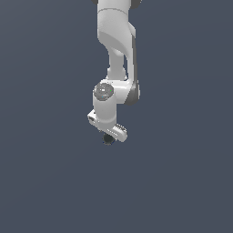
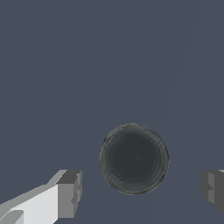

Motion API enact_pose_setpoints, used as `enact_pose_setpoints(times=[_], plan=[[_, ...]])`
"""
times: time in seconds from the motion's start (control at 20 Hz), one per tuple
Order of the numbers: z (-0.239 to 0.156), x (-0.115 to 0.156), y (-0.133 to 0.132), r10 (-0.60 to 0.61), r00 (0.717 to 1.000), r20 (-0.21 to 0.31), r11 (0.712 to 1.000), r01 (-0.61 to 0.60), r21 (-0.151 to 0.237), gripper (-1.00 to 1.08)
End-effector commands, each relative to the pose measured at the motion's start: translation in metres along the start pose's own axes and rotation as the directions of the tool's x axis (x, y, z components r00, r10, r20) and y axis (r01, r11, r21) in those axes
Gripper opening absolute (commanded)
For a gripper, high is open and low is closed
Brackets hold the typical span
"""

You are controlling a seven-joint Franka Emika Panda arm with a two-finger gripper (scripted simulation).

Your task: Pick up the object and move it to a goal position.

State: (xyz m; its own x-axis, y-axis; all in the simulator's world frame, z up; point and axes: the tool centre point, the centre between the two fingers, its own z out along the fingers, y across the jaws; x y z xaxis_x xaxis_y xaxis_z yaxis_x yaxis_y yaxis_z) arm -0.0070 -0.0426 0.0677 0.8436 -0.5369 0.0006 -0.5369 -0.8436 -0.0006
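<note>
1. One white-and-grey two-fingered gripper (image 2: pixel 140 192) hangs straight above the small round can with a dark top (image 2: pixel 134 158); we read this pose as the line-up for a top-down grasp, the wrist pointing down so the fingers can drop on either side of the can.
2. We see the gripper released: in the wrist view the two grey fingertips (image 2: pixel 70 194) stand well apart, one on each side of the can, neither touching it, and the gap is wider than the can.
3. The can rests on the flat dark blue-grey floor (image 2: pixel 65 65). In the exterior view only a dark sliver of it (image 1: pixel 108 139) shows under the white hand (image 1: pixel 108 126); its side label is hidden from us.
4. We judge the can to lie slightly off the line between the fingertips, so a small shift may be wanted before closing.
5. No edge or wall shows in either view, and nothing else stands near, so we have open room all round for the descent and for carrying it off. No goal marker is visible to us.
</note>
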Motion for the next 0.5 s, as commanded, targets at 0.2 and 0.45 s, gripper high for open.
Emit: enact_pose_setpoints(times=[0.2,0.45], plan=[[0.003,0.000,0.001,0.016,1.000,0.001,1.000,-0.016,-0.001,1.00],[0.015,0.000,0.002,0.018,1.000,0.001,1.000,-0.018,-0.001,1.00]])
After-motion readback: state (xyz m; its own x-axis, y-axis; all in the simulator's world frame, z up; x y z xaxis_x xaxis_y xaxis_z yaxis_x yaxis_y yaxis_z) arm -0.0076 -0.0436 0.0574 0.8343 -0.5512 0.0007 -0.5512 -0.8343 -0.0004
